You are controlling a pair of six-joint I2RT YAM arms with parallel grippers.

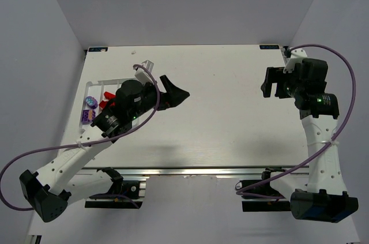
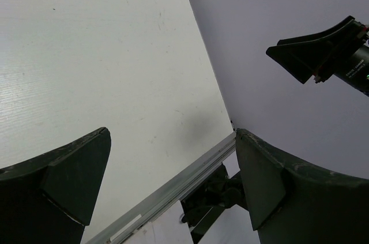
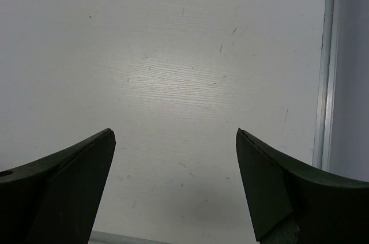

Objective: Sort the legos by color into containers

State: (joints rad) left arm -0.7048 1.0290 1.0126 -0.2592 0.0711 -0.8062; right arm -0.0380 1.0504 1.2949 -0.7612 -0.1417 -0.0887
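Grey walls (image 1: 173, 2) are closing in a white desk (image 1: 219, 123). The containers (image 1: 92, 85), one shallow white divided tray, are lying at the desk's left edge, largely covered by the left arm (image 1: 75, 160). The legos (image 1: 90, 102) that are showing, a few red and purple ones, are sitting inside the tray's near compartments; any others are hidden under the arm. Such bricks are probably light, rigid and slick, so pinching across two flat sides looks the safest hold. The left arm is reaching over the tray, its forearm angling toward the desk's middle, with the left end effector (image 1: 174, 91) standing wide and holding nothing. The right arm (image 1: 323, 151) is rising at the far right, and the right end effector (image 1: 266, 82) is likewise gaping wide and empty above the desk.
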